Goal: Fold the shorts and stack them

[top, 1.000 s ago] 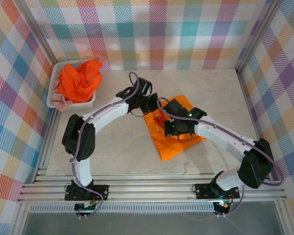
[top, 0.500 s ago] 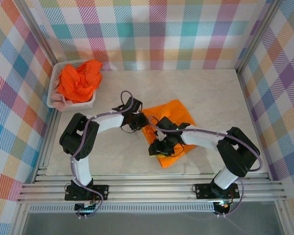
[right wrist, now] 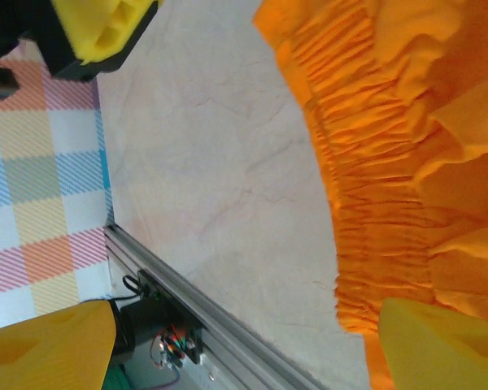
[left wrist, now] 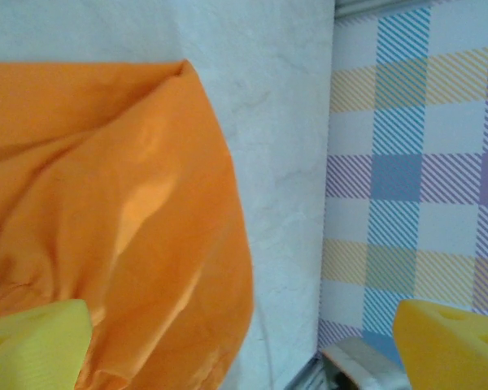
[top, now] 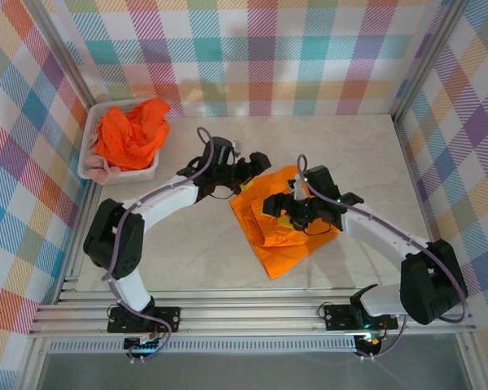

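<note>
Seen from above, the right arm [top: 325,207] covers the 2 o'clock part of the flat orange shorts [top: 276,244]. At 10 o'clock, pink shorts [top: 98,169] lie mostly buried under crumpled orange shorts [top: 130,134] in the basket [top: 134,175]. The right wrist view crops the gathered waistband [right wrist: 374,162] at 3 o'clock.

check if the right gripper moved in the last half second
Yes. The right gripper went away from the front rail, toward the back wall, over the orange shorts.
</note>
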